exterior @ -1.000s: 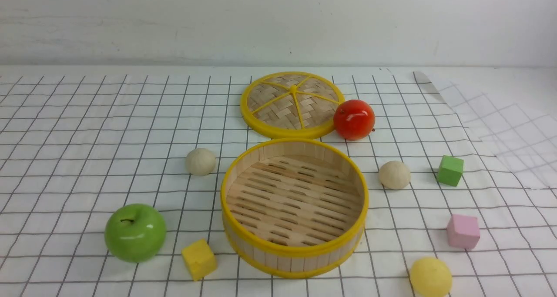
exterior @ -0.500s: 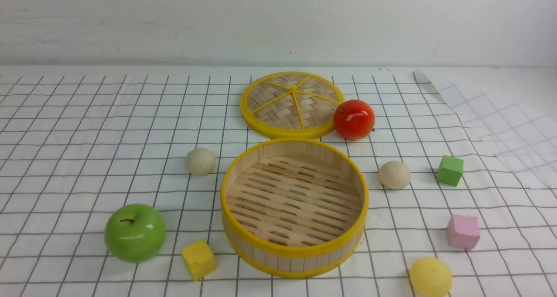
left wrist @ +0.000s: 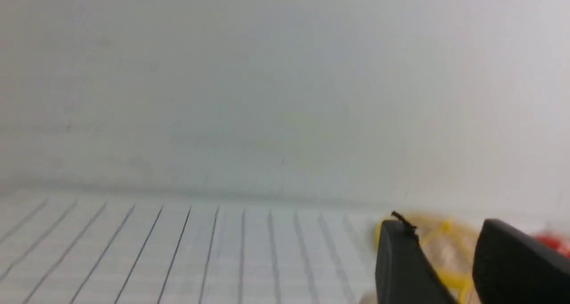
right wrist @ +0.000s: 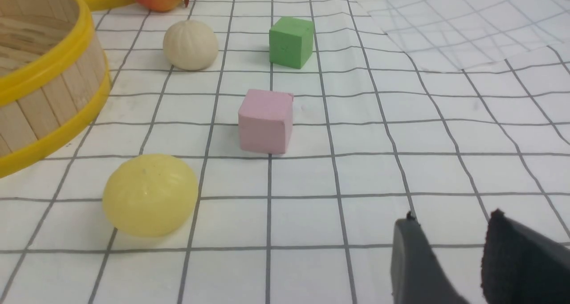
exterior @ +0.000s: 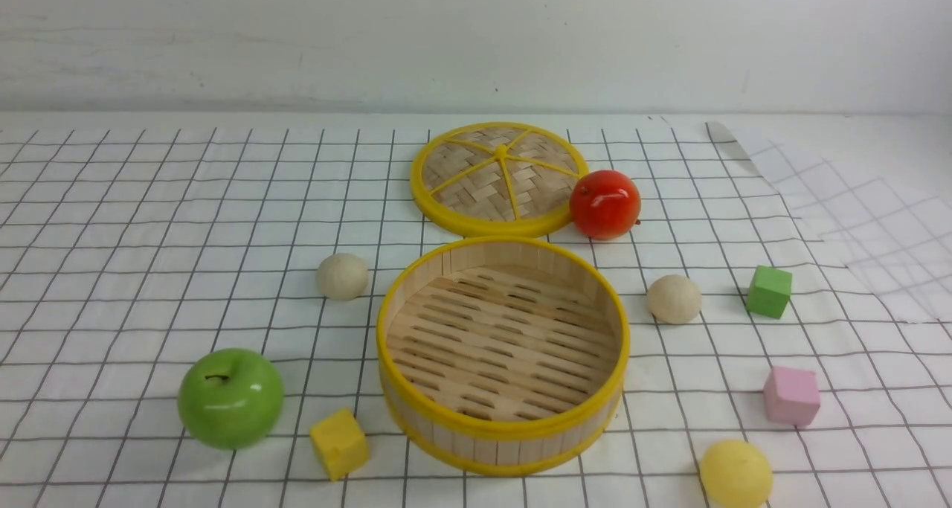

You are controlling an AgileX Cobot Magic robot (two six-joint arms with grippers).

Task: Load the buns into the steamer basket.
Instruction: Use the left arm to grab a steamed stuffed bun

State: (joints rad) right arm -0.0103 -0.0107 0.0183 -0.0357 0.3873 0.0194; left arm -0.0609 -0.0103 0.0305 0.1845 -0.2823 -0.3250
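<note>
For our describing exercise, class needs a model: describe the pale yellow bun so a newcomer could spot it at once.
Find the wide steamer basket with yellow rims. To its right, nearer the robot, past the pink cube, sits the bun: round, matte and pale yellow, unlike the flat-sided cube and the cream-white bun farther back.

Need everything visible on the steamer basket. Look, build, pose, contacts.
The steamer basket is round and open-topped, with a wall of upright, pale, wood-like slats between yellow upper and lower rims. Its light brown floor has rows of long slots. It sits upright and empty on the grid-lined cloth, near the middle of the front view, in front of the woven lid. Whether its far rim touches the lid, I can't tell. No gripper touches it.
</note>
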